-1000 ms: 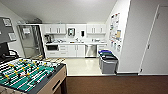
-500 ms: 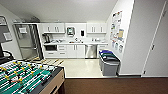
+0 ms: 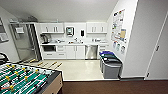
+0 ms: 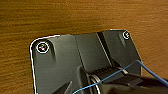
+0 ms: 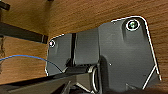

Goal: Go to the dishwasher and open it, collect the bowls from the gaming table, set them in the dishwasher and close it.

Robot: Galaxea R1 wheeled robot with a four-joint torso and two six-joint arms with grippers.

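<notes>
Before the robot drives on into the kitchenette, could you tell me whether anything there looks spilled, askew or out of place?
Nothing stands out. The dishwasher sits shut under the counter, flush with the white cabinets. The bins stand upright by the right-hand wall, and the foosball table sits at the near left. The yellow marks over the floor are the handles of the foosball rods.

Both wrists point downward, their dark mounting plates facing the camera, fingers indiscernible.

I see a brushed steel dishwasher point(image 3: 91, 52) among white cabinets point(image 3: 74, 52), a green-field foosball table point(image 3: 27, 80), grey bins point(image 3: 111, 65) with blue and green lids, and a brown wood-grain floor point(image 4: 75, 17).
</notes>
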